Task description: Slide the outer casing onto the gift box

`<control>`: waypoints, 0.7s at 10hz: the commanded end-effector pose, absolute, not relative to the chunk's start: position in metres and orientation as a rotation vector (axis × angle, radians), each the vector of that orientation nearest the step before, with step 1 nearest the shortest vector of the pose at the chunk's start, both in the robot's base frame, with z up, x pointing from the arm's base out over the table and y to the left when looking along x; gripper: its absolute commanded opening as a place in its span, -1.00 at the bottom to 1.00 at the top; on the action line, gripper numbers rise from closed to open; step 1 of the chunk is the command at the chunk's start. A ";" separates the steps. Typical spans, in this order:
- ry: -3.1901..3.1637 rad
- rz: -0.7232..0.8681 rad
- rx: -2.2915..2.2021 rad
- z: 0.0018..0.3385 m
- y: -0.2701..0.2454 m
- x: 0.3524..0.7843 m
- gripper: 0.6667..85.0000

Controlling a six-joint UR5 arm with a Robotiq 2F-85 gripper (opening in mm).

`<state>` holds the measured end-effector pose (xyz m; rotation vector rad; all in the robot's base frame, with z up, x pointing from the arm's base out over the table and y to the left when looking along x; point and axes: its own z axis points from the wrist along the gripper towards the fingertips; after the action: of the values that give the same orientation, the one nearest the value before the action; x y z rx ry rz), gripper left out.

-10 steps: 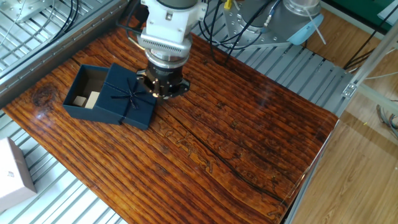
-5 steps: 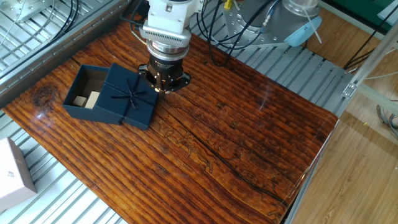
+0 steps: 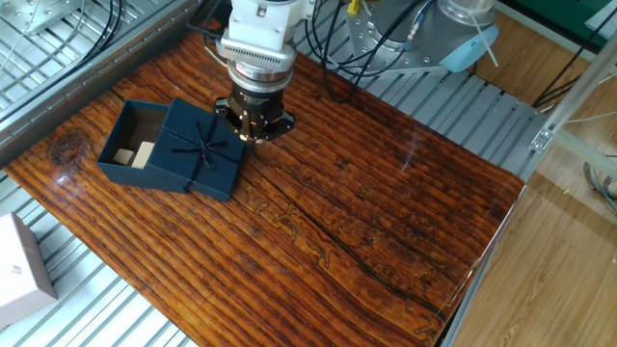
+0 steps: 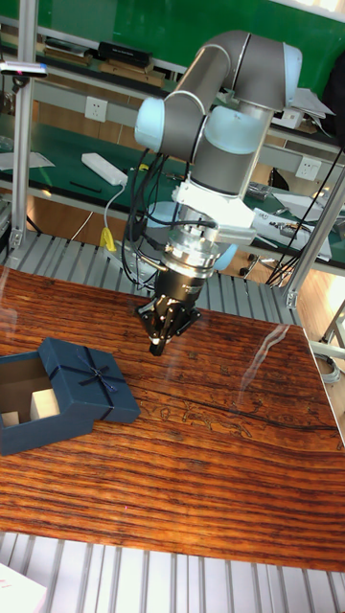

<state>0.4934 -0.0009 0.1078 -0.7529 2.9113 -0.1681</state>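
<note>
The navy outer casing [image 3: 201,152] with its thin ribbon bow lies on the wooden table, partly slid over the gift box [image 3: 130,145]. The box's left part sticks out uncovered, showing brown inner walls and pale beige blocks [image 3: 135,154]. My gripper [image 3: 253,133] hangs just right of the casing's far right corner, apart from it. In the tall fixed view the gripper [image 4: 156,345] is above the table with its fingers together in a point and nothing between them. That view also shows the casing [image 4: 88,381] and the gift box [image 4: 19,397] at the left.
A plain white box [image 3: 19,265] sits on the metal slats off the table's front left corner. Cables [image 3: 337,58] trail behind the arm at the back edge. The wooden table [image 3: 366,212] stretches to the right of the casing.
My gripper has stayed near the casing's right edge over the last second. The casing and gift box have not moved.
</note>
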 end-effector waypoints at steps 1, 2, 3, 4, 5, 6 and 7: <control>3.014 -0.098 -0.669 0.106 0.004 0.470 -0.98; 3.032 -0.088 -0.643 0.105 0.005 0.467 -0.98; 3.041 -0.088 -0.638 0.105 0.005 0.465 -0.98; 3.037 -0.097 -0.640 0.105 0.003 0.466 -0.98; 3.007 -0.114 -0.676 0.104 0.000 0.473 -0.98; 3.000 -0.106 -0.696 0.098 -0.002 0.475 -0.98; 3.007 -0.123 -0.700 0.091 -0.005 0.473 -0.98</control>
<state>0.4724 -0.0025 0.0992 -0.6913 3.0076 -0.1297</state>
